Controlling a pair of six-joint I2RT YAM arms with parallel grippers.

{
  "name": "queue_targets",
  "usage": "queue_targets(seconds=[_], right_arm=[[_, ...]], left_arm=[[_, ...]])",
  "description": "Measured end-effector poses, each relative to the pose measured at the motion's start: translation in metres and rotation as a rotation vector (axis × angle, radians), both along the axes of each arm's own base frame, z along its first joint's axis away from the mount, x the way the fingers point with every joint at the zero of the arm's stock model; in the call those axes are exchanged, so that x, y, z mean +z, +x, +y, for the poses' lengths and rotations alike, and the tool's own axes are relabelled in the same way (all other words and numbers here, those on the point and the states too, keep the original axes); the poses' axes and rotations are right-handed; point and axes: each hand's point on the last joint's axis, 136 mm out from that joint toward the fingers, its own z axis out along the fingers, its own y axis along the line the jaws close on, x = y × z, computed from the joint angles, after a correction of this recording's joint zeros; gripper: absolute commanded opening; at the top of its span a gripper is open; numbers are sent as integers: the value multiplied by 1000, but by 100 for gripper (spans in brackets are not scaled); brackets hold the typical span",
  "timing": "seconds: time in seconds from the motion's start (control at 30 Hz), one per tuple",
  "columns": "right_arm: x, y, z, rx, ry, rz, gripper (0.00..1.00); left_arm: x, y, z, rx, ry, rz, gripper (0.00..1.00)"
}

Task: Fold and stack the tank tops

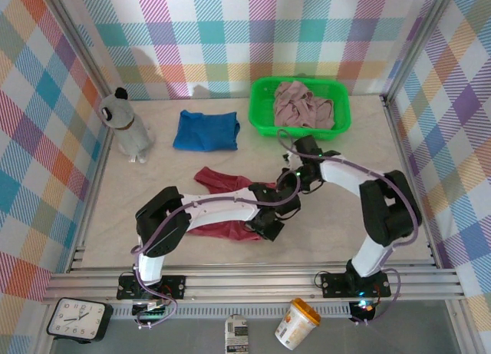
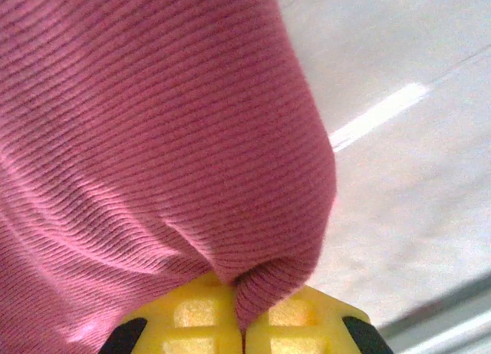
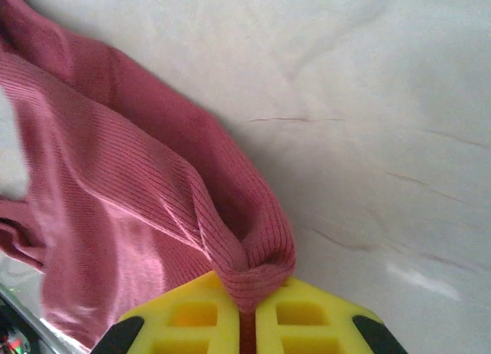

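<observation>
In the middle of the table (image 1: pixel 345 216), under both arms, the dark red tank top (image 1: pixel 220 179) lies rumpled. One part shows beyond the left arm and another part nearer the front edge. The left gripper (image 1: pixel 268 223) sits at the garment's right side, and the right gripper (image 1: pixel 290 183) is just beyond it; the two are close together. Seen from the left wrist, the left gripper (image 2: pixel 244 327) has its yellow fingers (image 2: pixel 192 317) pressed together on a fold of the ribbed red cloth, which bulges up and away from the pinch (the bare tabletop shows to the right of it). From the right wrist, the right gripper (image 3: pixel 247 319) is likewise clamped narrow on a rolled edge of the same garment, with the rest of the fabric trailing off to the left across the pale surface. Farther back, the royal blue tank top (image 1: pixel 205 130) lies in a rough rectangle, well apart from the red one. The pale pink tank top (image 1: pixel 303 107) is heaped inside the green basket (image 1: pixel 261 117) at the back right. A toy dog (image 1: pixel 126 125) stands upright near the left wall, to the left of the blue garment.
</observation>
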Motion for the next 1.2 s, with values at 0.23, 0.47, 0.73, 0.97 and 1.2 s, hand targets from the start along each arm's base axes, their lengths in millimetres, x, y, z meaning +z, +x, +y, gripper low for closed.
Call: queue_targets(seconds=[0.23, 0.47, 0.73, 0.97, 1.2], right_arm=[[38, 4, -69, -139, -60, -51, 9], [75, 2, -120, -258, -147, -128, 11], [77, 7, -121, -311, -143, -91, 11], [77, 18, -89, -394, -75, 1, 12], [69, 29, -46, -446, -51, 97, 13]], left_arm=[[41, 8, -71, -5, -264, 26, 0], [70, 14, -123, 0, -456, 77, 0], [63, 22, -145, 58, -549, 141, 0], [43, 30, -98, 192, -543, 192, 1], [69, 41, -67, 259, -598, 179, 4]])
